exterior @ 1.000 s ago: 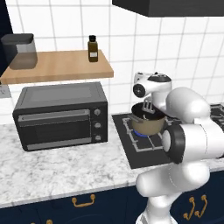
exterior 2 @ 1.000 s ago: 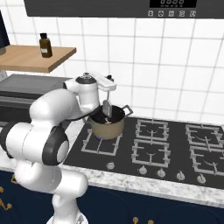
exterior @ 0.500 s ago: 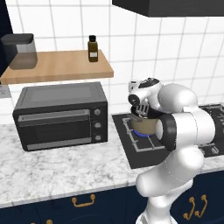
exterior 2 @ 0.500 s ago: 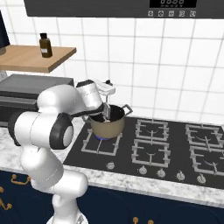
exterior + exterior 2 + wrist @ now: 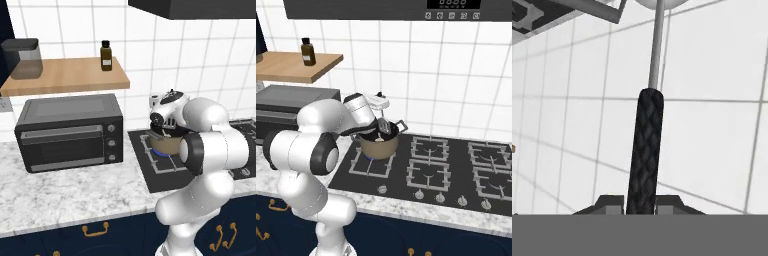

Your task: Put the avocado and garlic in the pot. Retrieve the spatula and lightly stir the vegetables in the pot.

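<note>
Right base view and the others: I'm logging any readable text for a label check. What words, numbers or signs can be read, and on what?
No text can be read.
Range hood panel: pale marks, too small and blurred to read.
Brown bottle on the wooden shelf: no label legible.
Toaster oven: knobs without readable markings.
Stove knobs: no readable marks.

Brass-toned pot (image 5: 378,145) sits matt on a black cooktop (image 5: 456,172) against glossy white wall tiles (image 5: 456,75).

The spatula (image 5: 646,150) shows a black, rough-woven grip and a smooth grey metal shaft. The bench (image 5: 65,192) is pale speckled marble, the shelf (image 5: 65,75) light matt wood. The toaster oven (image 5: 70,131) wears dark brushed metal; a brown glass bottle (image 5: 105,55) and a smoky translucent jar (image 5: 22,59) stand above. Navy cabinet fronts carry brass handles (image 5: 95,230).
</note>
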{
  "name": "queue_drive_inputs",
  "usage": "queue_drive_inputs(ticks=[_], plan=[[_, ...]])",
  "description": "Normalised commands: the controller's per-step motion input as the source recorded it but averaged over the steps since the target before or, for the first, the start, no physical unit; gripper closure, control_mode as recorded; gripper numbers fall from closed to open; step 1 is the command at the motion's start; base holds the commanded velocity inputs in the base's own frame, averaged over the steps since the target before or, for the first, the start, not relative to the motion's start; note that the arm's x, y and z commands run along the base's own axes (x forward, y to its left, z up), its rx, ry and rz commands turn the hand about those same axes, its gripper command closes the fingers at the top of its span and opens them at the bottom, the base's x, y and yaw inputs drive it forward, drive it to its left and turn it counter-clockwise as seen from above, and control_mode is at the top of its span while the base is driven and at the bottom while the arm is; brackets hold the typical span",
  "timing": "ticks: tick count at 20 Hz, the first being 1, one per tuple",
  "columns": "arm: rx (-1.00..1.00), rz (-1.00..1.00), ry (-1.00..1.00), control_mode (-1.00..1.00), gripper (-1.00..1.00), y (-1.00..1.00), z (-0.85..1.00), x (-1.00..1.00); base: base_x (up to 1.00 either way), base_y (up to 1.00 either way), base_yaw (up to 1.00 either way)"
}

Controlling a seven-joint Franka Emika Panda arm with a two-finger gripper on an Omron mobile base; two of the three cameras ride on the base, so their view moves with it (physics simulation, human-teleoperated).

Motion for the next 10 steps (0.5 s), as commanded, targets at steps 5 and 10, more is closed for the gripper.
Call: queue_drive_inputs(ticks=[5,10], plan=[[-0.02,0.00,0.01,-1.00,1.00,0.00,0.01,-0.17,0.00,0.00,0.00],[0.00,0.05,0.05,-1.00,1.00,0.02,0.24,0.00,0.00,0.00,0.00]])
